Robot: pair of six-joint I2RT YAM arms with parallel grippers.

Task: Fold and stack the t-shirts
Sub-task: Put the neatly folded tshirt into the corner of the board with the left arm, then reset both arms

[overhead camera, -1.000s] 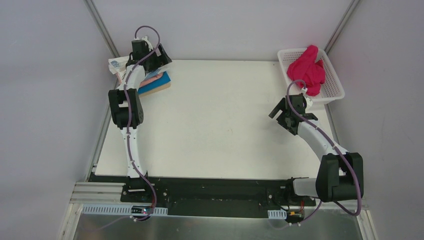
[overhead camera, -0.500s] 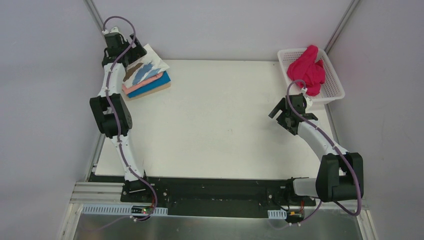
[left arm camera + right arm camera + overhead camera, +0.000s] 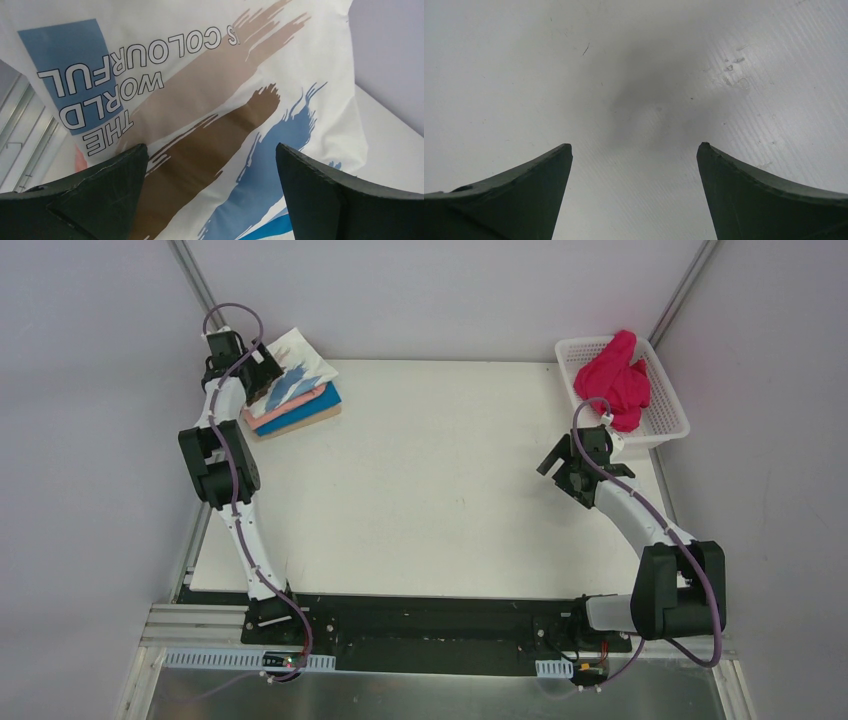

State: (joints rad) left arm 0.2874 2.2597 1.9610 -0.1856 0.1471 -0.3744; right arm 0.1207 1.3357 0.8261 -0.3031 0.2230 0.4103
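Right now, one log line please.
left fingers: open over printed tee atop stack | right fingers: open over table | magenta tee: bunched in basket

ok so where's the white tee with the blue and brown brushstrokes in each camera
top external: the white brushstroke-printed t-shirt tops the folded stack at the far left corner of the white table.
left wrist: it fills most of the frame.
right wrist: not in it, only bare table.
shared landmark: the bright blue t-shirt lower in the stack.
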